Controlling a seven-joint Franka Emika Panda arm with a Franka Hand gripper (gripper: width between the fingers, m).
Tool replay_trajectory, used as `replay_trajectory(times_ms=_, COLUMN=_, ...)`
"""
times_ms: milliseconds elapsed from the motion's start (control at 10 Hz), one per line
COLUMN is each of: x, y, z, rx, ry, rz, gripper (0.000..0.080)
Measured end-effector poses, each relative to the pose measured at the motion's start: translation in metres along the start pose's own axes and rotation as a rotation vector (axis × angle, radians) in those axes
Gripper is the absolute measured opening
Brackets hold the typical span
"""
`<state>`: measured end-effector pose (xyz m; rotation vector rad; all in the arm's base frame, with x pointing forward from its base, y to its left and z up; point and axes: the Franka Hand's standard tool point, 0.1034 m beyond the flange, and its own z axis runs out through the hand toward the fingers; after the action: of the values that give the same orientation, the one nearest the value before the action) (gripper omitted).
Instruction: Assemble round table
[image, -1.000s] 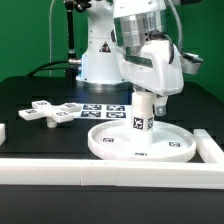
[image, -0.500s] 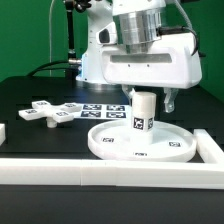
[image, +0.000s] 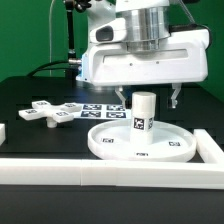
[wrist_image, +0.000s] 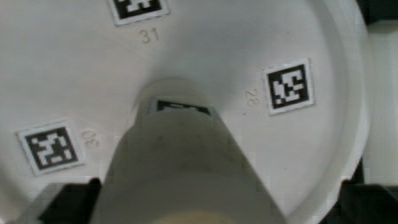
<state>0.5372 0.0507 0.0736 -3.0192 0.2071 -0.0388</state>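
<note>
gripper (image: 149, 99) found spread wide: fingers (image: 177, 97) well apart, nothing clamped between them, one on either side of the cylinder's upper end. cylinder (image: 143, 112) standing upright at the centre of the round disc (image: 170, 146), long axis vertical, base down on the disc floor. seated in a socket or merely resting — cannot tell from either view. located directly below the gripper, with a gap to each finger; no contact seen. in the wrist view, cylinder (wrist_image: 178, 160) runs straight away from the camera down to the disc (wrist_image: 231, 40), consistent with close alignment under the hand. cross-shaped piece (image: 45, 112) standing on its short stem on the black table (image: 20, 95), arms raised, well off toward the exterior view's left, with the marker board (image: 98, 110) between it and the disc. judged: cylinder set on the disc, cross not yet fitted. next move judged to be a turn in place at the cylinder, fingers around its upper end — sideways motion risks tipping the cylinder.
</note>
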Motion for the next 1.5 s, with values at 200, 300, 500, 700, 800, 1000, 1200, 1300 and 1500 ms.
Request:
replay_trajectory(times_ms=200, x=0.0, y=0.003, z=-0.001, rx=0.001, ry=-0.019, rz=-0.199, gripper=0.0649)
replay_trajectory(times_ms=300, x=0.0, y=0.003, z=0.0, rx=0.001, ry=-0.019, rz=-0.251, gripper=0.0649)
replay_trajectory(times_ms=500, x=0.0, y=0.004, z=0.0, rx=-0.001, ry=-0.02, rz=-0.389, gripper=0.0649)
replay_trajectory(times_ms=700, x=0.0, y=0.004, z=0.0, rx=0.0, ry=-0.021, rz=-0.498, gripper=0.0649)
replay_trajectory(times_ms=800, x=-0.001, y=0.005, z=0.0, rx=-0.014, ry=-0.022, rz=-0.645, gripper=0.0649)
replay_trajectory(times_ms=1000, x=-0.003, y=0.004, z=0.001, rx=-0.034, ry=-0.027, rz=-0.891, gripper=0.0649)
replay_trajectory(times_ms=1200, x=-0.004, y=0.01, z=0.003, rx=-0.038, ry=-0.024, rz=-1.066, gripper=0.0649)
replay_trajectory(times_ms=1300, x=-0.004, y=0.011, z=0.003, rx=-0.041, ry=-0.027, rz=-1.099, gripper=0.0649)
replay_trajectory(times_ms=1500, x=-0.003, y=0.013, z=0.003, rx=-0.05, ry=-0.035, rz=-1.251, gripper=0.0649)
